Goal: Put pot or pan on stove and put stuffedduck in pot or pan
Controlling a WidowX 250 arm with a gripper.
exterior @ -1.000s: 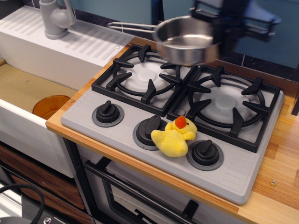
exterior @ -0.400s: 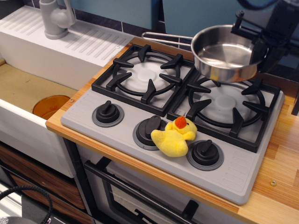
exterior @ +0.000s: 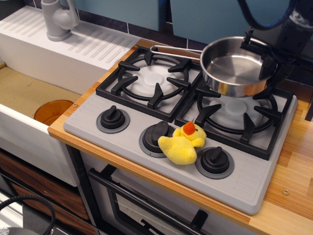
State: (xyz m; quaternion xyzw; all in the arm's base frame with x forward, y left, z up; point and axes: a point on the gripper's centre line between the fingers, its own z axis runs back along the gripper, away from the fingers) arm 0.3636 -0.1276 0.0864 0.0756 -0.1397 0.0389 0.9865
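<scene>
The shiny steel pan (exterior: 234,66) hangs just above the back of the right burner grate (exterior: 239,110) of the grey stove (exterior: 127,134), its wire handle (exterior: 173,50) pointing left over the left burner. My black gripper (exterior: 266,61) is shut on the pan's right rim, coming in from the upper right. The yellow stuffed duck (exterior: 183,143) with an orange beak lies on the stove's front panel, between the middle knob (exterior: 157,134) and the right knob (exterior: 215,160).
A white sink (exterior: 29,98) with a grey tap (exterior: 58,19) and an orange dish (exterior: 53,111) is at the left. The wooden counter (exterior: 293,171) runs along the stove's right. An oven door handle (exterior: 146,208) is below.
The pan has moved right from above the left burner to over the right burner and has come down closer to the grate. The duck has not moved.
</scene>
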